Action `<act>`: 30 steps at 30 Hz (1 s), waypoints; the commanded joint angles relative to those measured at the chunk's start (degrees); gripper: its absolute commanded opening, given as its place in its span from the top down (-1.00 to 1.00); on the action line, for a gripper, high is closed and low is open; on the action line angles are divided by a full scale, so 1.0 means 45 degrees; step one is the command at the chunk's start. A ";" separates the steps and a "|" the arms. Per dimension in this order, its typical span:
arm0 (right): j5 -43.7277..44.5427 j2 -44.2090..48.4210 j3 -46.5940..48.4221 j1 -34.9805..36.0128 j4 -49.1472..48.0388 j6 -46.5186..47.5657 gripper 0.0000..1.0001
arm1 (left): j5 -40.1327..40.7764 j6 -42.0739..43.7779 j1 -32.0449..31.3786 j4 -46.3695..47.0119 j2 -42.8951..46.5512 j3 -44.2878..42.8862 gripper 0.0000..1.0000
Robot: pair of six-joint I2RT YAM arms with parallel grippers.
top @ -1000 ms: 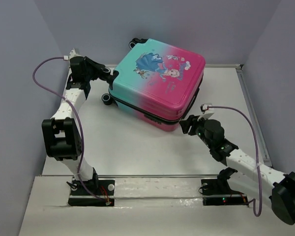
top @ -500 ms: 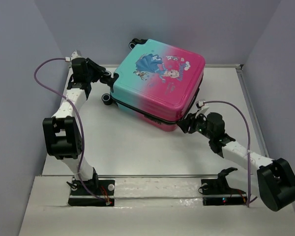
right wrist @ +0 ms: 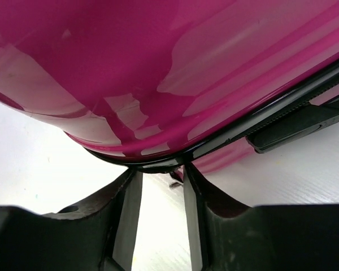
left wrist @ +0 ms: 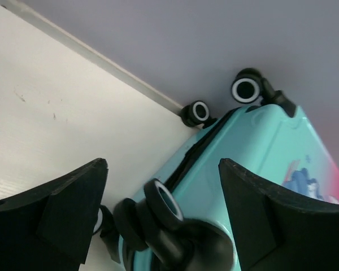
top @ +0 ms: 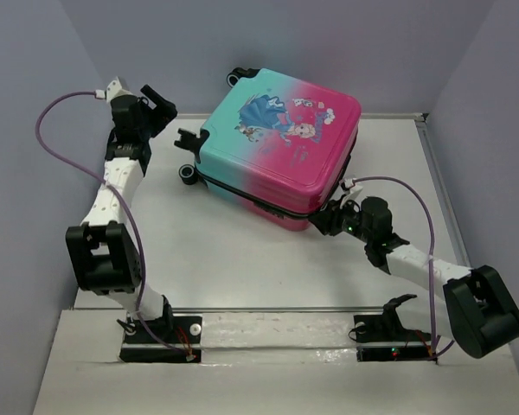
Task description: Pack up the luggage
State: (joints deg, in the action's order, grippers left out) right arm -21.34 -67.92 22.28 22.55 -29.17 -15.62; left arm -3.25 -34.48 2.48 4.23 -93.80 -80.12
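The luggage point(top: 281, 147) lies closed and flat on the table, princess print up, teal end to the left and pink end to the right. My left gripper point(top: 163, 107) hovers off its teal corner, open. In the left wrist view the left gripper point(left wrist: 164, 164) has its jaws wide apart, with a black caster wheel point(left wrist: 165, 204) between them, untouched. My right gripper point(top: 323, 220) sits low at the near pink corner. In the right wrist view the right gripper point(right wrist: 158, 174) shows a narrow gap, fingertips just under the black zipper trim point(right wrist: 254, 116). A small dark zipper tab point(right wrist: 175, 179) shows near the right finger.
White table top point(top: 242, 251) with a raised metal rail along the back and right edges point(top: 439, 173). Purple-grey walls close in on three sides. Other caster wheels point(top: 188, 175) stick out at the luggage's left end, and one point(top: 234, 76) at the back.
My left gripper opened wide and drew back up and left from the caster wheel. My right gripper slid in against the pink corner and narrowed its jaws.
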 commanded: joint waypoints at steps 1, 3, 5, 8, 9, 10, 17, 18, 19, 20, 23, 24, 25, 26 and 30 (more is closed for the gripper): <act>0.0367 -0.0237 0.0106 -0.0049 -0.1565 0.0072 0.29 | 0.0099 -0.0266 -0.0217 0.1282 0.3627 0.1332 -0.61; 0.0504 -0.0336 0.0088 -0.0049 -0.1778 -0.0064 0.36 | 0.0155 -0.0714 -0.0741 0.1791 0.4862 0.3821 -0.11; 0.0739 -0.0375 -0.0068 -0.0049 -0.2092 -0.0259 0.49 | 0.0582 -0.0736 -0.2400 0.2535 0.6542 0.6253 0.38; 0.0700 -0.0492 -0.0244 -0.0049 -0.2307 -0.0377 0.52 | 0.1929 -0.0736 -0.5134 0.3102 0.7659 0.8214 0.77; 0.0700 -0.0493 -0.0283 -0.0049 -0.2327 -0.0397 0.52 | 0.2164 -0.0852 -0.5740 0.3296 0.7738 0.9239 0.82; 0.0739 -0.0454 -0.0323 -0.0049 -0.2404 -0.0397 0.54 | 0.2515 -0.0873 -0.6327 0.3743 0.7700 0.9597 0.86; 0.1090 -0.0259 -0.0459 -0.0049 -0.2542 -0.0553 0.86 | 0.2518 -0.0016 -0.9221 0.5193 0.5379 0.8845 0.88; 0.1129 -0.0200 -0.0518 -0.0049 -0.2542 -0.0630 0.86 | 0.2537 0.0122 -0.9687 0.5367 0.5066 0.8549 0.88; 0.1168 -0.0103 -0.0557 -0.0049 -0.2522 -0.0650 0.86 | 0.2460 0.0278 -0.9692 0.5369 0.4715 0.8295 0.88; 0.1169 -0.0044 -0.0635 -0.0049 -0.2406 -0.0728 0.86 | 0.2266 0.0589 -1.0059 0.5543 0.4035 0.8002 0.88; 0.1440 0.0482 -0.0732 0.0106 -0.1725 -0.0729 0.86 | 0.2401 0.0922 -1.0530 0.5720 0.2959 0.6948 0.88; 0.1500 0.0639 -0.0772 0.0281 -0.1567 -0.0729 0.86 | 0.2420 0.0924 -1.0551 0.5740 0.2722 0.6790 0.88; 0.1578 0.0950 -0.0772 0.0418 -0.1372 -0.0748 0.86 | 0.2401 0.0924 -1.0551 0.5798 0.2313 0.6672 0.88; 0.1850 0.1107 -0.0811 0.0594 -0.0925 -0.0787 0.86 | 0.2401 0.0943 -1.0551 0.5818 0.2116 0.6420 0.88; 0.2709 0.1597 -0.0928 0.2017 -0.0180 -0.1099 0.86 | 0.2187 0.1002 -1.0551 0.5954 0.1197 0.5737 0.88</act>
State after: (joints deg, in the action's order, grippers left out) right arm -10.41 -63.75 18.46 25.28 -30.39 -18.90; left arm 4.51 -31.92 -45.74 22.00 -85.38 -48.62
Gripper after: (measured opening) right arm 0.077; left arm 0.069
